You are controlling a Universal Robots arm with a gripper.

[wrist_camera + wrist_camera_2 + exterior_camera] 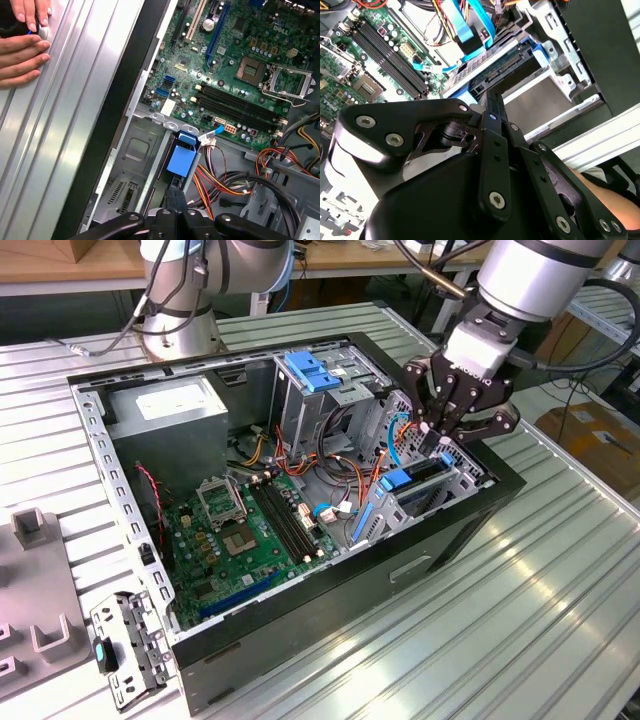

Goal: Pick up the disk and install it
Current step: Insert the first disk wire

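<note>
The pincer [440, 443] is hanging over the drive bay at the exterior view's right end of the open computer case [300, 645]. Its fingers are drawn tightly together, clasping nothing. The tips are pointing down at the disk [415, 480], and whether they are touching it cannot be told. The disk is sitting on edge in that bay, just beside the motherboard [250, 530], with its blue carrier frame showing. A person's hand [20, 55] is resting on the ribbed counter [500, 620].

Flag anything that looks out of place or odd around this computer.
A person's hands rest on the table beside the open computer case while the gripper is at the disk in its corner bay. Hands so near the arm look unsafe. A loose metal bracket lies on the table outside the case.
</note>
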